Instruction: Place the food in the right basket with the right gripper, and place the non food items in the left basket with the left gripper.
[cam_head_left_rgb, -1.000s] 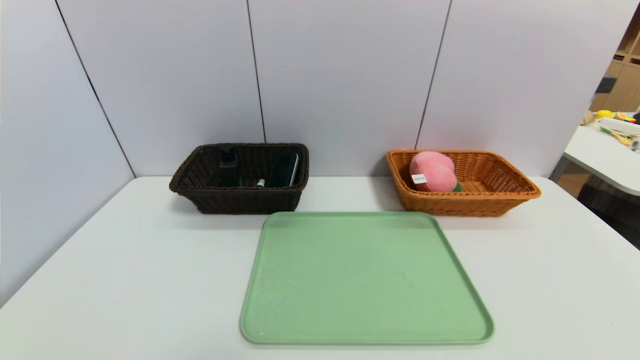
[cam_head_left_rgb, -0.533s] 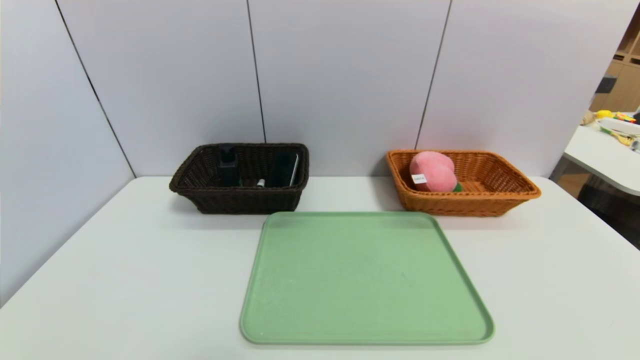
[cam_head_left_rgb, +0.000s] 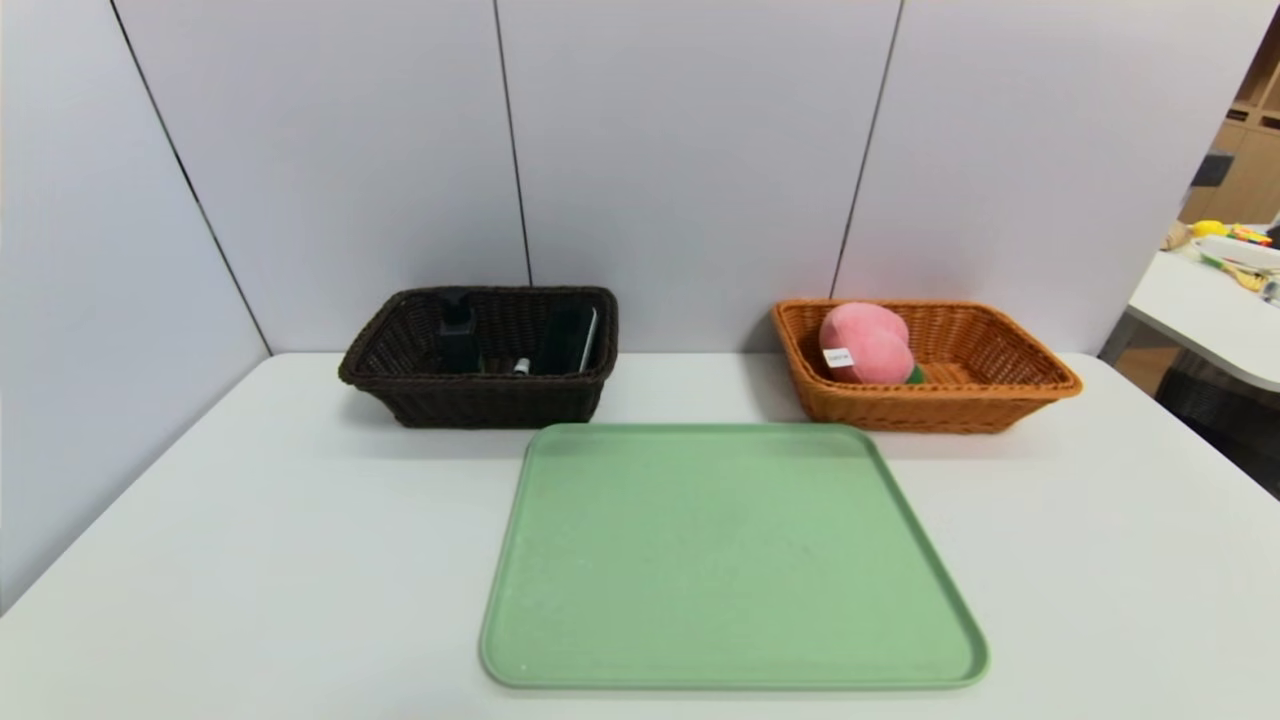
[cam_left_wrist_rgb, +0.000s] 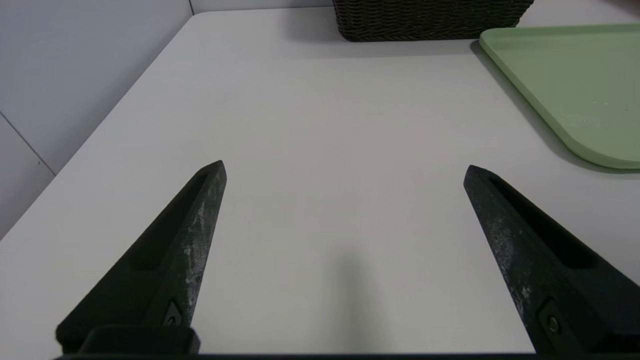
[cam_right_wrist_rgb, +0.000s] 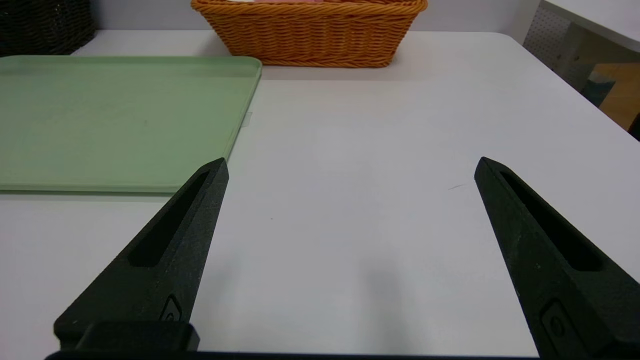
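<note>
The peach (cam_head_left_rgb: 868, 345) is held in the orange basket (cam_head_left_rgb: 930, 409); both tools, left (cam_left_wrist_rgb: 345, 172) and right (cam_right_wrist_rgb: 352, 167), are parked above the tabletop (cam_head_left_rgb: 300, 540), jaws spread apart.

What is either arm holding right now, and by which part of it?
Nothing is held: the left tool and right tool both stand open above bare table.

Two baskets (cam_head_left_rgb: 480, 405), one tray (cam_head_left_rgb: 730, 560), one plush peach (cam_head_left_rgb: 868, 345), one table (cam_head_left_rgb: 300, 540)
</note>
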